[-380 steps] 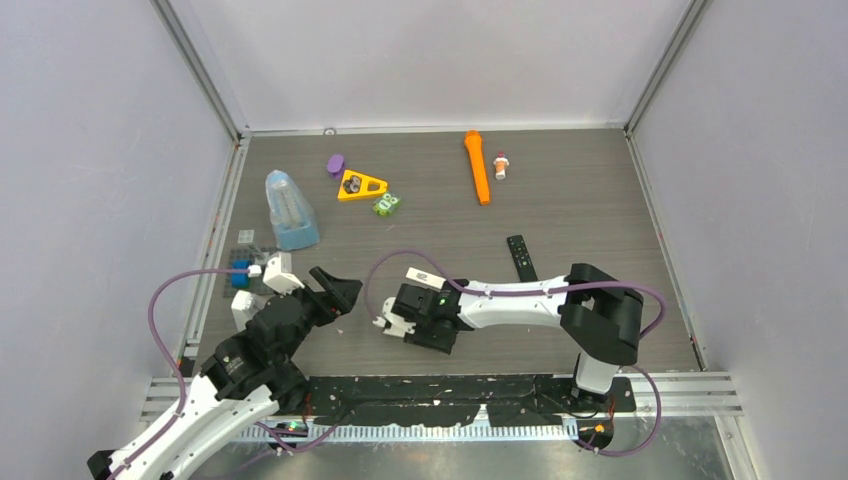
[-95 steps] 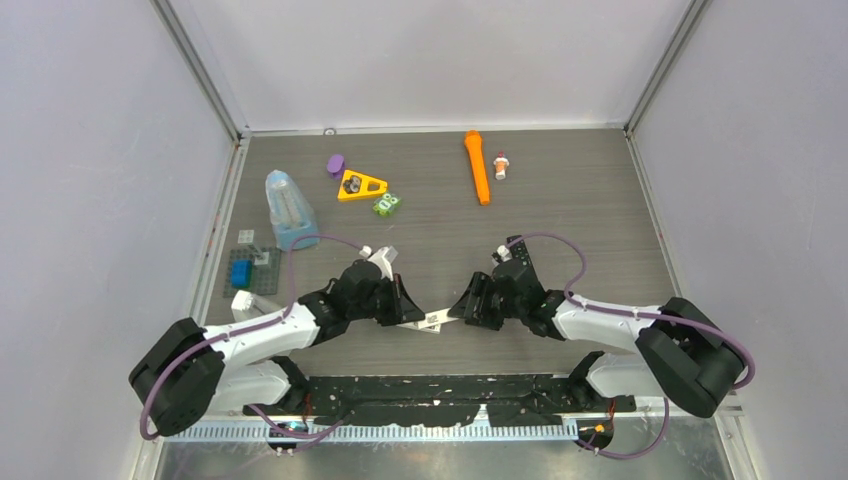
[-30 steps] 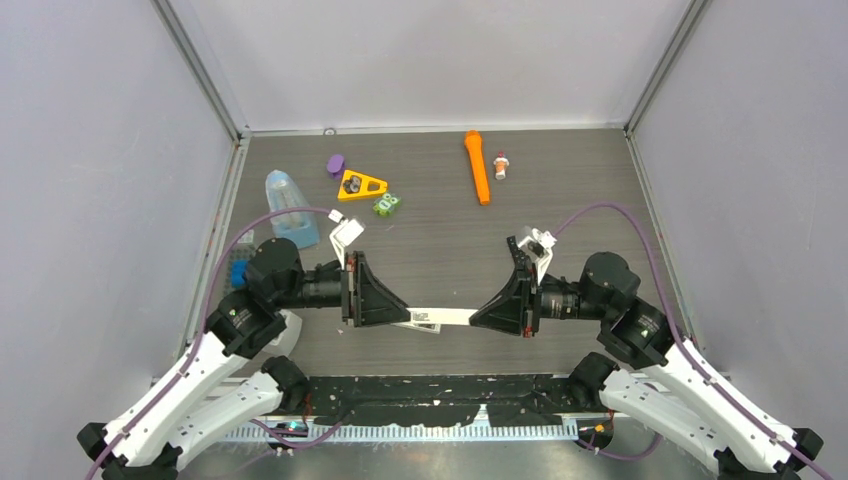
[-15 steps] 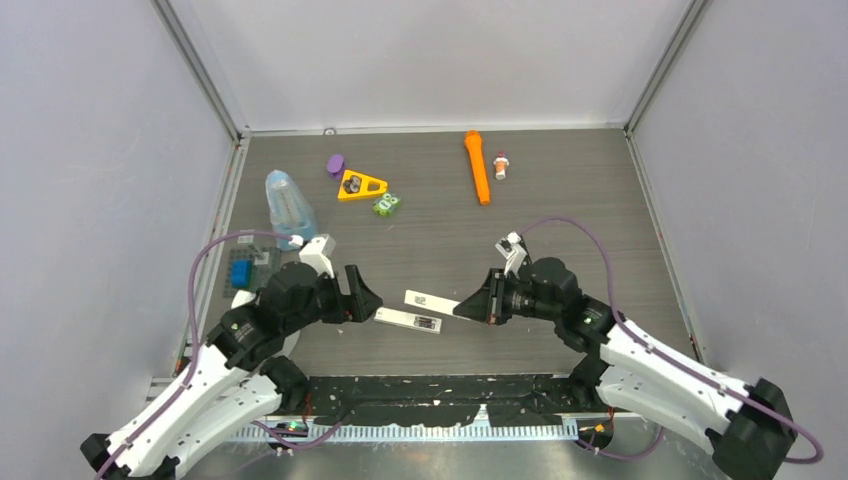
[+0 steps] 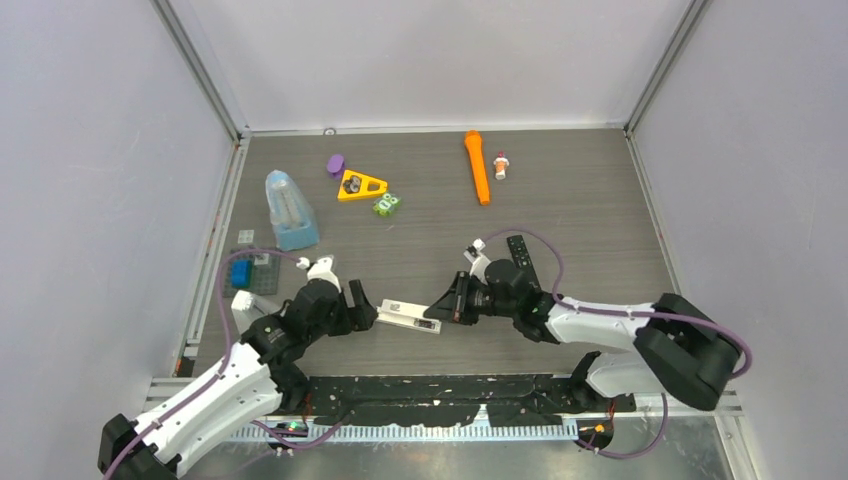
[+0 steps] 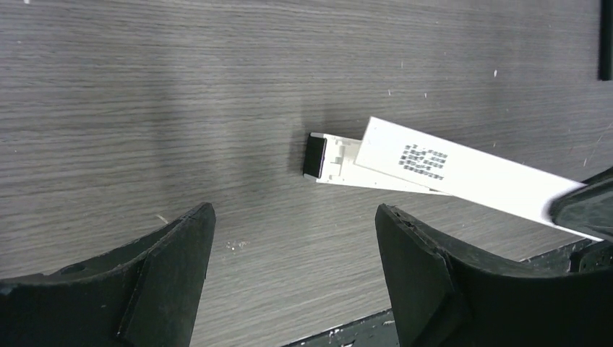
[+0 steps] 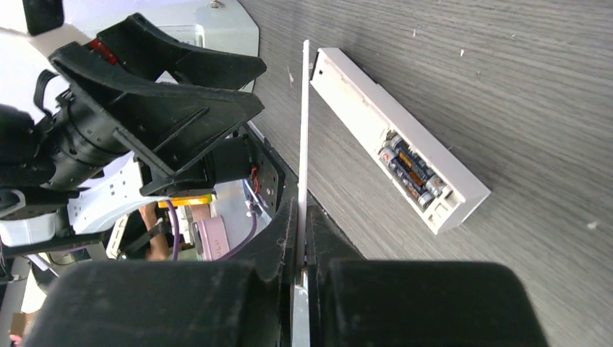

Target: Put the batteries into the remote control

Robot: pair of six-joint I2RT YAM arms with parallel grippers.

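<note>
The remote control (image 7: pixel 376 119) lies flat on the table, back up, its compartment open. The batteries (image 7: pixel 410 168) sit inside it, side by side. In the top view the remote (image 5: pixel 408 318) lies between both grippers. My right gripper (image 7: pixel 302 217) is shut on a thin white cover plate (image 7: pixel 303 130), seen edge-on, and holds it slanted over the remote. In the left wrist view the plate (image 6: pixel 463 173), with small dark print, overlaps the remote (image 6: pixel 338 163), whose dark end faces my left gripper (image 6: pixel 293 217). That gripper is open and empty, just short of the dark end.
A black remote (image 5: pixel 520 257) lies behind my right arm. An orange flashlight (image 5: pixel 477 165), a small figure (image 5: pixel 501 165), a yellow triangle (image 5: pixel 360 185), a green block (image 5: pixel 386 204) and a purple piece (image 5: pixel 335 163) lie far back. A blue bottle (image 5: pixel 288 210) and blue brick (image 5: pixel 240 272) stand left.
My right gripper has carried the cover plate up, from apart from the remote to over it. My left gripper has dropped lower and sits by the remote's left end.
</note>
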